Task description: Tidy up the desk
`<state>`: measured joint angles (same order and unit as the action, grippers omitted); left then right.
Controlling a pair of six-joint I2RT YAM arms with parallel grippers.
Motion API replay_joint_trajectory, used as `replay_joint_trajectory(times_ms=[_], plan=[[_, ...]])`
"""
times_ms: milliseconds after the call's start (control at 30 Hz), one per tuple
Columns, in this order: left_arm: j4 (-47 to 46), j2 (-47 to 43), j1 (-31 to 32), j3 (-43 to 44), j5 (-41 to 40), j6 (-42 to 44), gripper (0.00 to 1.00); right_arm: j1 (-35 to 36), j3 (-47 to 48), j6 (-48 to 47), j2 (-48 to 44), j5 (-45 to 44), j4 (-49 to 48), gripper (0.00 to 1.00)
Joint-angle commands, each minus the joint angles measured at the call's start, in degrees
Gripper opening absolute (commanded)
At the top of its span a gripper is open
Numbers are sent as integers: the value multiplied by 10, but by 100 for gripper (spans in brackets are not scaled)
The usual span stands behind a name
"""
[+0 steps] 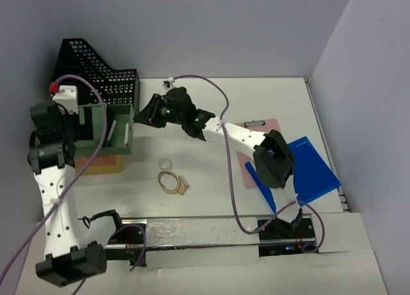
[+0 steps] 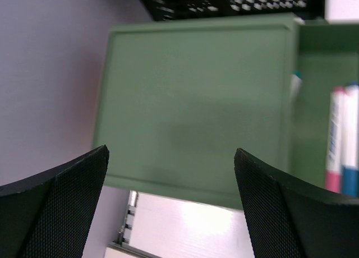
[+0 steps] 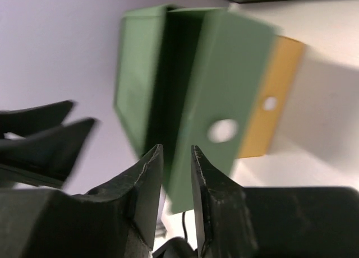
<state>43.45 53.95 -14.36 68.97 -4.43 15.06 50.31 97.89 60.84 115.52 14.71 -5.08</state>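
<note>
The white desk point(image 1: 275, 96) carries a green organizer box point(image 1: 118, 111) at the back left, resting on a flat orange item point(image 1: 102, 165). My left gripper point(image 1: 78, 123) hangs over the box's left side. In the left wrist view it point(image 2: 172, 150) is wide open and empty above the box point(image 2: 196, 101), with markers point(image 2: 343, 140) in the right compartment. My right gripper point(image 1: 142, 113) is at the box's right wall. In the right wrist view it point(image 3: 176, 148) has its jaws almost together, and the blurred box point(image 3: 219, 90) shows just beyond them.
A black mesh file holder point(image 1: 96, 70) stands behind the box. A pink clipboard point(image 1: 259, 131) and a blue notebook point(image 1: 311, 170) lie at the right. A small white ring point(image 1: 165, 163), a larger ring point(image 1: 169, 179) and a tan piece point(image 1: 183, 188) lie mid-desk.
</note>
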Motion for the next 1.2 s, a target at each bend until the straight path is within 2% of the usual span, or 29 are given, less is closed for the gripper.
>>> replay_joint_trajectory(times_ms=[0,100,400,600,700,967,1167], plan=[[-4,44,-70,71,49,24,99,-11,-14,46,8,4,-74,33],[2,88,-139,97,88,39,99,-12,5,40,30,7,-68,33],[-30,141,-247,47,110,75,99,-8,46,61,89,27,-62,33],[-33,162,-259,30,161,88,99,0,89,69,122,35,-67,30],[-42,156,-260,-5,243,103,99,10,126,66,144,37,-57,30],[-35,162,-259,-53,314,132,97,27,178,79,178,24,-53,29],[-20,177,-260,-52,336,125,95,47,250,123,245,27,-63,29]])
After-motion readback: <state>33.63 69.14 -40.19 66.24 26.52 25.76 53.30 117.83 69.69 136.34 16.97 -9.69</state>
